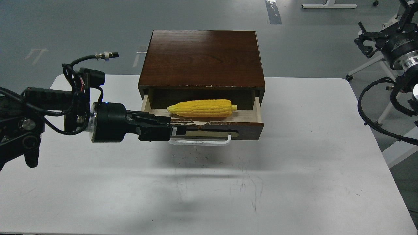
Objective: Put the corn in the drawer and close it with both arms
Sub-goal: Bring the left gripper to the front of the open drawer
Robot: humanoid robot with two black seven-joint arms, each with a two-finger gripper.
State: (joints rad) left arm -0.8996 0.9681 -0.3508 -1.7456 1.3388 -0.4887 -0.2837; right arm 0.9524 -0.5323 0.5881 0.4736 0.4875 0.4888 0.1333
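White worktop carries your brown cabinet; its drawer stands open with the corn lying inside. Your left gripper, from 9 o'clock, meets the white handle; its opening cannot be told. Right gripper hangs at 2 o'clock, state unclear.

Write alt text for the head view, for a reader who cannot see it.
A yellow corn lies inside the open drawer of a dark wooden cabinet on a white table. The left gripper reaches to the drawer's white handle; the right gripper is raised off to the side.
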